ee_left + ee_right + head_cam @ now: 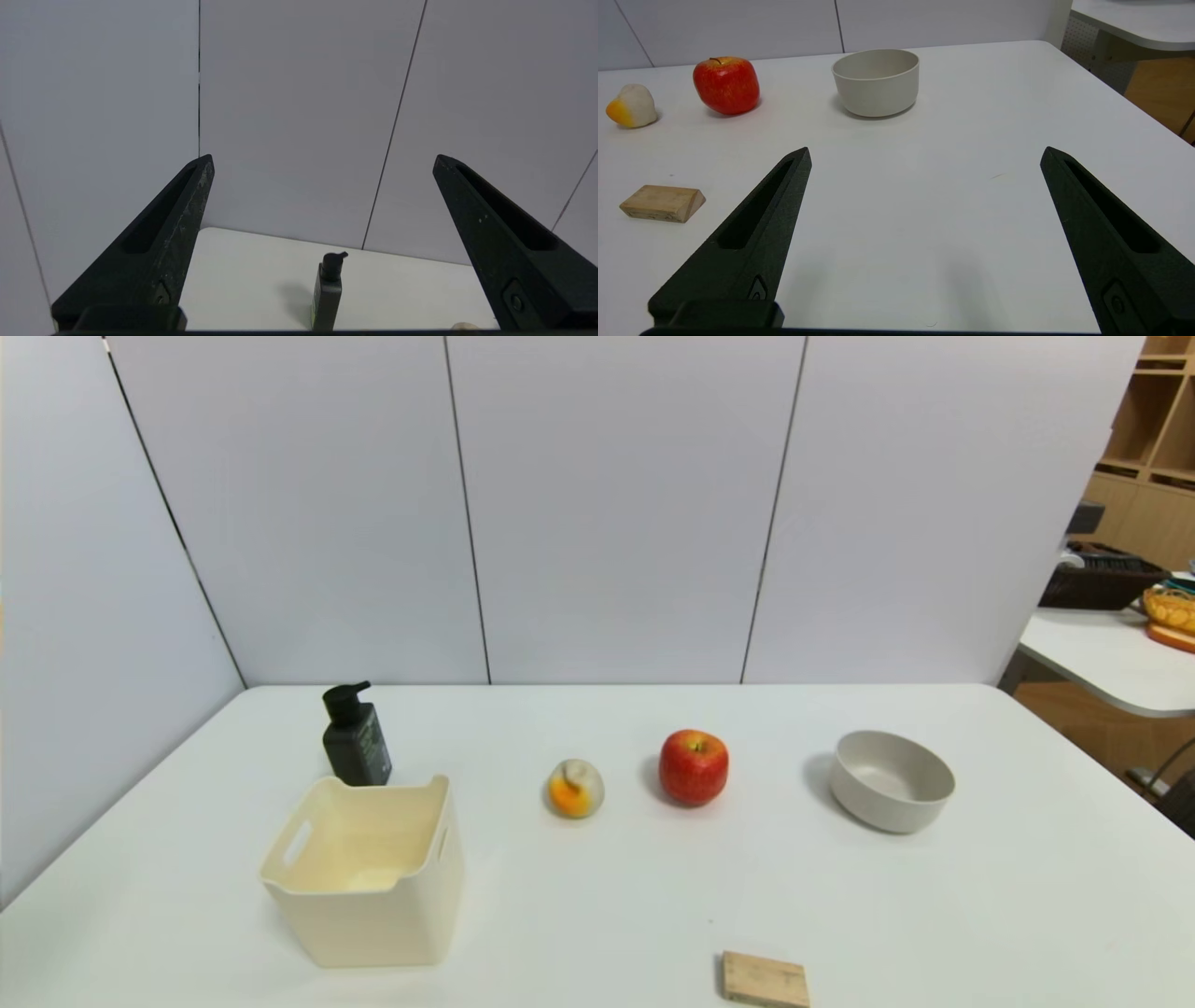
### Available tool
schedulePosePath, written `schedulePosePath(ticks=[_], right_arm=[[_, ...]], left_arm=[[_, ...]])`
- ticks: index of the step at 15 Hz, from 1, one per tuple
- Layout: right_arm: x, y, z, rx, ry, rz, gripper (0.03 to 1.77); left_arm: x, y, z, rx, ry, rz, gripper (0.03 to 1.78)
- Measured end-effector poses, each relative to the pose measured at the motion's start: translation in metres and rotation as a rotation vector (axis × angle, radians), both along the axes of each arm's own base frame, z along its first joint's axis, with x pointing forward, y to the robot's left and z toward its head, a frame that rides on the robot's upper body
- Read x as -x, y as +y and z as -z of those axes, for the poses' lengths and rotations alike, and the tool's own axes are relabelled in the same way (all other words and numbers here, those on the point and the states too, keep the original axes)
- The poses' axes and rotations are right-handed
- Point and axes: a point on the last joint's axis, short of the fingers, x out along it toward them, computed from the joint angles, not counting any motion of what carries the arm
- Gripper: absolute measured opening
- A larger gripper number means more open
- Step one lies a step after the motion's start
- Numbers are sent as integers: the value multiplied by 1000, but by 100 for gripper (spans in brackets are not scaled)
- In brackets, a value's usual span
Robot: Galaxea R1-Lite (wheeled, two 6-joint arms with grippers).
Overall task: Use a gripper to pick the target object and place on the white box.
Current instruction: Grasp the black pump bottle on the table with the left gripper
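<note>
The target object, a dark pump bottle, stands upright at the table's back left, just behind the white box. The box is empty. Neither arm shows in the head view. In the left wrist view my left gripper is open with nothing between its fingers, and the bottle stands farther off, centred between them. In the right wrist view my right gripper is open above bare table, empty.
A red apple, an orange-and-white round object and a grey-beige bowl stand in a row across the table's middle. A small wooden block lies at the front edge. Grey wall panels close the back and left.
</note>
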Motion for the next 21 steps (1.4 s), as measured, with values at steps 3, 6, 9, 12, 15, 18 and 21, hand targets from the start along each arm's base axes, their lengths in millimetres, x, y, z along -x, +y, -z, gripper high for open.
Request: schedulePosePath(ticks=[3,6,9,12,15,18,21], right_arm=[[0,0,0,0,0,0,170],[0,0,0,0,0,0,170],[0,0,0,0,0,0,170],[0,0,0,0,0,-1,170],[0,0,0,0,0,0,170],[0,0,0,0,0,0,170],[0,0,0,0,0,1,170]], left_arm=[[-59,-2,-48,-33,46,4,169],[-131,-6,-75,-63,162,49,169],[-204,-10,-71,-84,377,119,169],[-258,-14,-22,-75,758,185,169],[-283,-16,28,-59,1086,205,169],[-294,-17,52,-49,1227,207,169],[-298,-17,60,-43,1271,208,169]])
